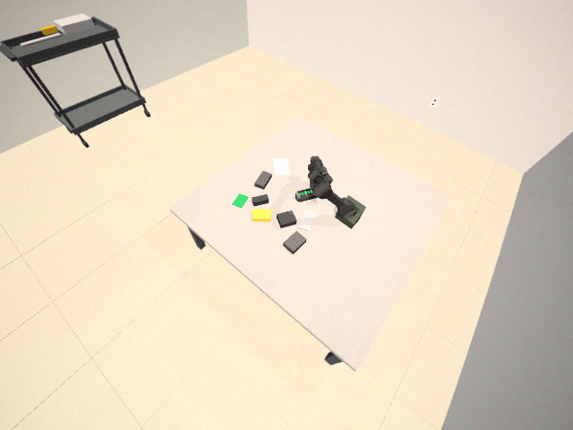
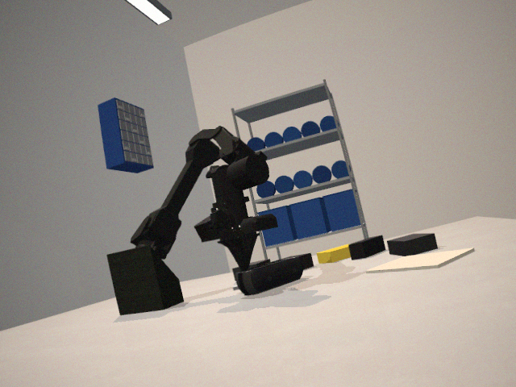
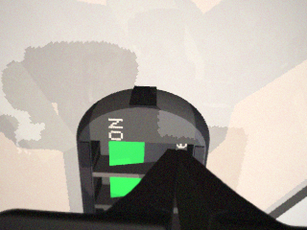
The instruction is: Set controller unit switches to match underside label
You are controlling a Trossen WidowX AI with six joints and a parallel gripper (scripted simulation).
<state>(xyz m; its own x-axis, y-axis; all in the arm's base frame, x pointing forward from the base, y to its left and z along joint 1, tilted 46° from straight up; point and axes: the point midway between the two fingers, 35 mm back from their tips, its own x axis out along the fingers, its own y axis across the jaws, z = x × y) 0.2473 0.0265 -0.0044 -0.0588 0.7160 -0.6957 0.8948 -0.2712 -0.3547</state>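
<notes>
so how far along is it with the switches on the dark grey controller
Done: the dark grey controller unit sits base-down on the pale bench, its switches facing up.

In hand: the black gripper, shut and holding nothing, points its tip down at the dark end of a rocker switch near the unit's rounded end.

Left: the label is hidden, so I can't tell which switches match; the arm must also pull away.
</notes>
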